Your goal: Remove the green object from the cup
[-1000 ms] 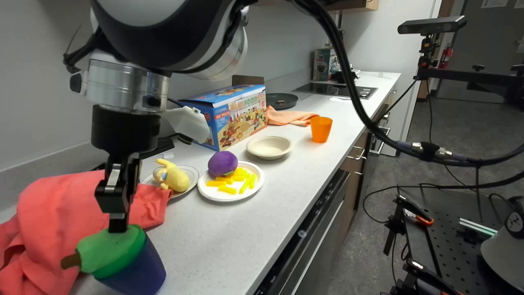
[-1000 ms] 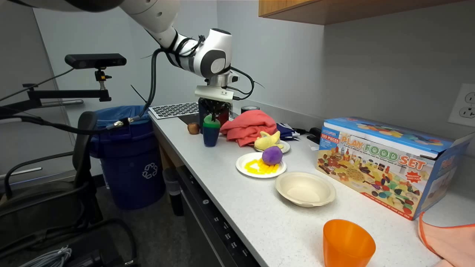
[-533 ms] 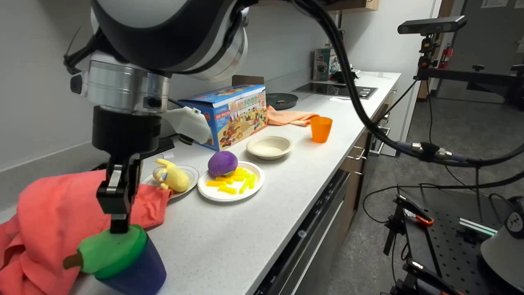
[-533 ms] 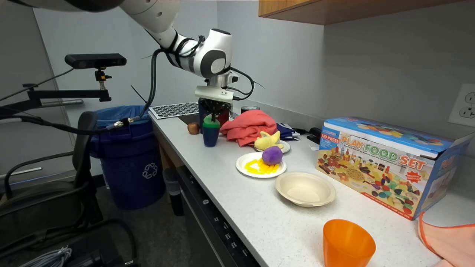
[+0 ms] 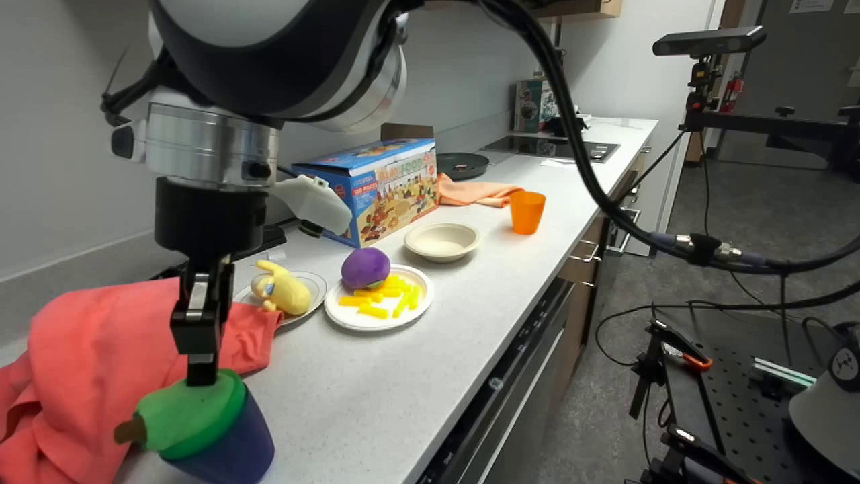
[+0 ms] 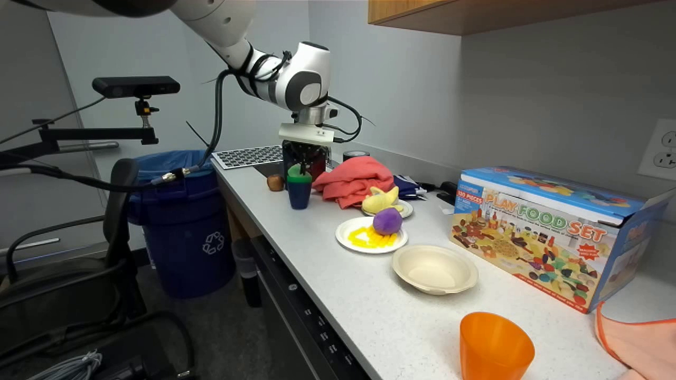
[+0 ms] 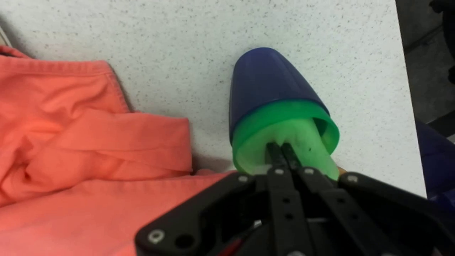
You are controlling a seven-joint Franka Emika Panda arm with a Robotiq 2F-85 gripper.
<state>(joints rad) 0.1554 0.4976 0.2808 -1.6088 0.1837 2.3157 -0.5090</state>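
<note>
"Grasping the green object (image 5: 173,413): is that the step?"
"Seemingly; the end effector (image 7: 280,145) pinches it in the mouth of the cup (image 7: 273,83). Next should come a steady upward lift."

In the wrist view, the green object (image 7: 312,147) fills most of the mouth of the cup (image 7: 272,81), leaving a gap at right. Coral cloth (image 7: 92,142) blocks the near left; bare counter (image 7: 160,42) lies open far and right.
</note>
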